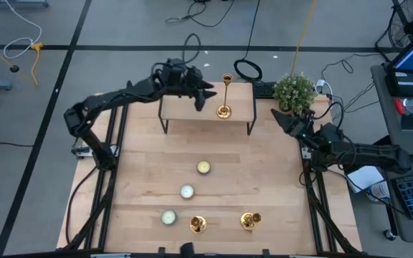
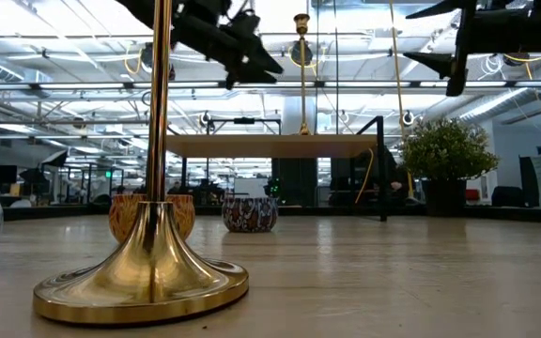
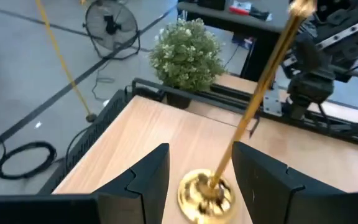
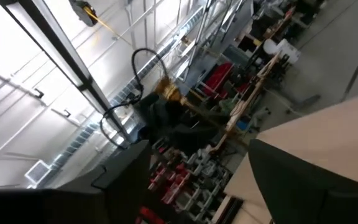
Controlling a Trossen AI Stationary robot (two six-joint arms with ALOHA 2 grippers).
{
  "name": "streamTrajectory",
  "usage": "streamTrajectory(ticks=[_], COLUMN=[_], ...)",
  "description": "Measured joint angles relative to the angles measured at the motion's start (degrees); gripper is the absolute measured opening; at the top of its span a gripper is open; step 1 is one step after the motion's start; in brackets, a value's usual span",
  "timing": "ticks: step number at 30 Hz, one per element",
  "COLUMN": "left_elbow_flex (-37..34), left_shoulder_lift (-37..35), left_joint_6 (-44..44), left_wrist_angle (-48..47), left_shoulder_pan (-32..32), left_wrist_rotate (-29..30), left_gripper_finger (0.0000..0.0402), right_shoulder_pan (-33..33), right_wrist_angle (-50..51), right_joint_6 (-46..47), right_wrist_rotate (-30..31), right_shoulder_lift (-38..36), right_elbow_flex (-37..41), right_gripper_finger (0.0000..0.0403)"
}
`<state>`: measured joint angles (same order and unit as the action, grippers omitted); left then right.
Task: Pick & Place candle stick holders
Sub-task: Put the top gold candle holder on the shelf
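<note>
A tall candlestick holder (image 1: 225, 97) of shiny gold, with a round base, slim stem and small cup top, stood upright on the raised shelf (image 1: 239, 107) at the far side of the bench (image 1: 142, 179). The left pincer (image 3: 199, 171) hung just beside it, fingers apart above the shelf without gripping. The right pincer (image 1: 282, 118) stood wide, holding nothing, near the potted plant (image 1: 294, 90). Two more gold holders (image 1: 198, 224) stood at the near edge.
</note>
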<state>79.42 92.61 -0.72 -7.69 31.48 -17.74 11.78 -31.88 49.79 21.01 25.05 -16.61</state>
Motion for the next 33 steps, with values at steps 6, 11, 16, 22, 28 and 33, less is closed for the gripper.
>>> streamTrajectory(ticks=[6,11,16,22,28,33], left_elbow_flex=[-0.03,-0.08,-0.13,-0.13,-0.13,-0.11], left_shoulder_lift=[-6.81,-11.28,-15.87,-21.56,-25.53,-26.33], left_joint_6=[-4.67,-5.82,-6.09,-5.66,-3.39,-5.65], left_wrist_angle=[-17.42,-27.82,-31.38,-30.99,-28.86,-25.84], left_shoulder_pan=[0.66,0.10,-0.43,-0.43,0.10,1.75], left_wrist_rotate=[-1.65,-4.14,-1.38,4.05,8.22,7.54], left_gripper_finger=[0.0182,0.0182,0.0182,0.0182,0.0182,0.0182], right_shoulder_pan=[4.48,9.53,13.45,14.14,15.26,15.72], right_wrist_angle=[3.64,13.96,22.06,26.50,26.65,24.43], right_joint_6=[-4.42,-16.34,-25.02,-32.41,-39.90,-42.37], right_wrist_rotate=[-3.63,-12.13,-25.99,-28.63,-28.74,-28.45], right_shoulder_lift=[5.04,16.18,30.01,41.97,48.07,50.14], right_elbow_flex=[-4.26,-14.42,-27.17,-36.26,-38.46,-38.87], right_gripper_finger=[0.0277,0.0275,0.0275,0.0274,0.0274,0.0274])
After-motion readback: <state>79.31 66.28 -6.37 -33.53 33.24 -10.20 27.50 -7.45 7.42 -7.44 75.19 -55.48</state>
